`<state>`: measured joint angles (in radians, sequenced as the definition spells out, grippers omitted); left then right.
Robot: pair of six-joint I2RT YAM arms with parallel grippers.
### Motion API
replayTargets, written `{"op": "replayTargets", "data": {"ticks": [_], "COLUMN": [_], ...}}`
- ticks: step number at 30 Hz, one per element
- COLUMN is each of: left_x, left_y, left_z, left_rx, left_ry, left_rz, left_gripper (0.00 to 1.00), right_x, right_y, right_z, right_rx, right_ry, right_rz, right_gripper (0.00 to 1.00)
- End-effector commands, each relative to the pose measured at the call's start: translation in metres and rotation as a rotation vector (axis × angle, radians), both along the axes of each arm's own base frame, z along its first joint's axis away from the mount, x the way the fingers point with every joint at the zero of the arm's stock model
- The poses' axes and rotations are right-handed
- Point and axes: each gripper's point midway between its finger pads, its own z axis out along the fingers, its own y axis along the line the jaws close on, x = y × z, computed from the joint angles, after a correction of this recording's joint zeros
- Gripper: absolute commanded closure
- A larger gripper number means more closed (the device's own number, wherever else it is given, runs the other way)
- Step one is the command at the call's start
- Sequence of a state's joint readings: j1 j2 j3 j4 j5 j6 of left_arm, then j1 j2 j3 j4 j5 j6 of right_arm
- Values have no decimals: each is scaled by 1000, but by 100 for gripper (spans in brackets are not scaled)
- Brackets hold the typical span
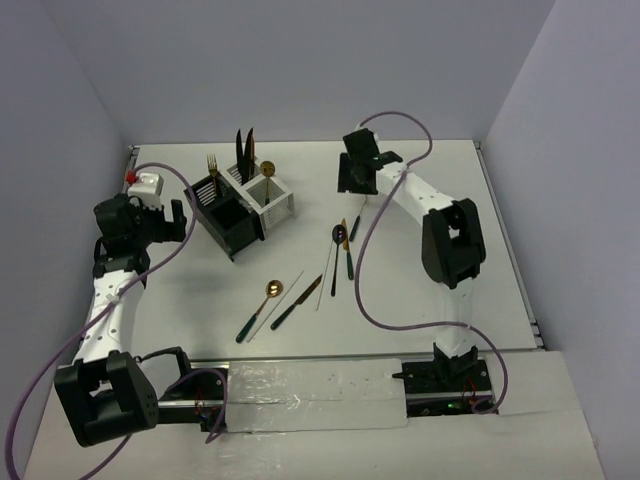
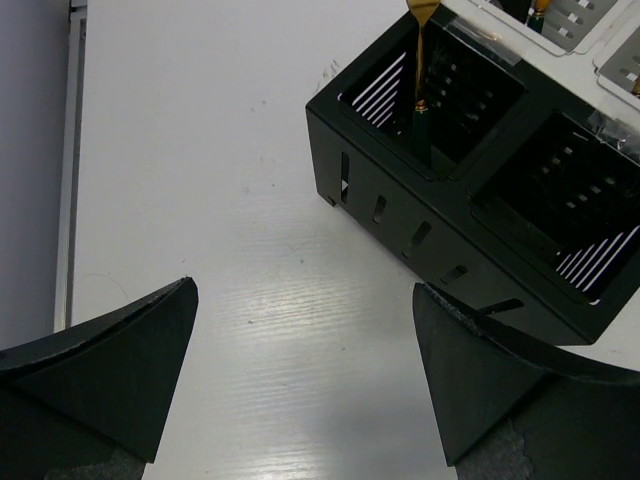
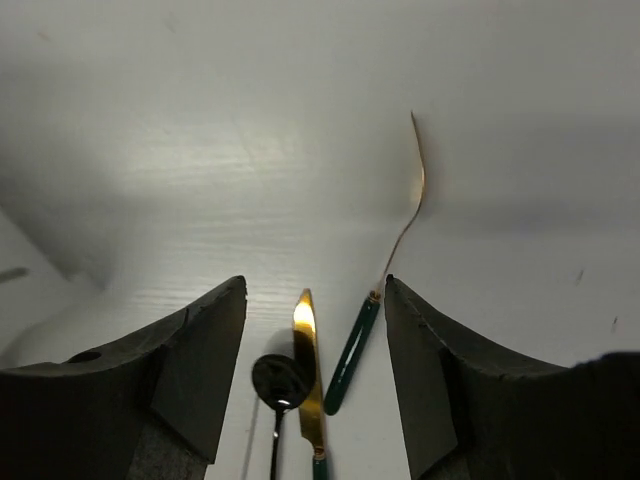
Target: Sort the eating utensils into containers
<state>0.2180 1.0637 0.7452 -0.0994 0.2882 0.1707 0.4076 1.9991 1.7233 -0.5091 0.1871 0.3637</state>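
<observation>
Spread and empty, the right fingers (image 3: 200,370) hover over three utensils lying close together on the tabletop (image 3: 200,150): a black spoon (image 3: 280,381), a gold knife (image 3: 306,330) and what looks like a green-handled fork (image 3: 352,350) seen edge-on. The spoon's bowl sits against the knife blade, while the fork lies just apart on the outer side.

More utensils wait nearer the arm bases: a gold spoon (image 1: 258,311), a dark knife (image 1: 297,302) and pale chopsticks (image 1: 279,303). The joined black caddy (image 1: 228,225) and white caddy (image 1: 275,200) stand well to the left and already hold a few pieces, among them a standing fork (image 2: 420,70).

The left fingers (image 2: 110,370) are also wide apart and grasp nothing, just beside the black caddy.

As they stand, all three pieces fall between the right fingers, so closing here would probably rake them together. The cleaner pick is likely the outlying fork. That means shifting sideways until only its handle sits between the tips, then going down almost to the tabletop. Squeezing across the handle and lifting straight up should leave the knife undisturbed.
</observation>
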Motion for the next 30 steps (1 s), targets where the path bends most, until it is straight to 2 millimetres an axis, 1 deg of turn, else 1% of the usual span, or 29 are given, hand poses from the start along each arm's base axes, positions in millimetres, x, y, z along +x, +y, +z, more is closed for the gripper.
{"op": "replayTargets", "data": {"ticks": [1,2,3,6,7,8,11,15,16,17,20,22,24,26,28,29,30], "left_x": [7,6,6,4,6,6,6,7,7,6,6,6,6,5,5,5,4], "left_y": [8,10,10,14,15,15,15,14,13,12,10,10,12,15,15,16,17], "left_z": [6,1,0,-8,-3,-5,-4,-4,-4,-5,-6,-5,-2,-1,3,2,3], "left_rx": [37,41,46,58,66,69,71,66,62,60,53,51,57,65,70,72,73], "left_ry": [-53,-46,-46,-28,-54,-51,-60,-61,-59,-58,-54,-54,-59,-62,-75,-74,-75], "left_rz": [17,23,26,41,42,40,41,35,31,30,23,23,30,45,50,52,56], "left_gripper": [1,1,1,1,1,1,1,1,1,1,1,1,1,1,1,1,1], "right_x": [-7,-6,-3,-5,-6,-10,-20,-28,-28,-28,-30,-30,-33,-34,-35,-35,-36], "right_y": [-4,-4,-2,-2,-3,-5,-12,-25,-26,-28,-29,-25,-22,-29,-32,-32,-31], "right_z": [-4,-20,-22,-48,-55,-68,-89,-99,-99,-94,-91,-93,-102,-114,-120,-125,-127], "right_rx": [14,3,11,10,2,-16,-53,-88,-87,-88,-82,-66,-36,-51,-47,-43,-38], "right_ry": [92,126,137,218,238,275,328,348,343,332,328,331,360,385,404,418,430], "right_rz": [-22,-23,-26,-25,-28,-29,-44,-71,-73,-77,-74,-52,-33,-46,-43,-38,-29], "right_gripper": [36,37,38,40,41,41,42,44,45,45,45,46,46,47,47,49,55]}}
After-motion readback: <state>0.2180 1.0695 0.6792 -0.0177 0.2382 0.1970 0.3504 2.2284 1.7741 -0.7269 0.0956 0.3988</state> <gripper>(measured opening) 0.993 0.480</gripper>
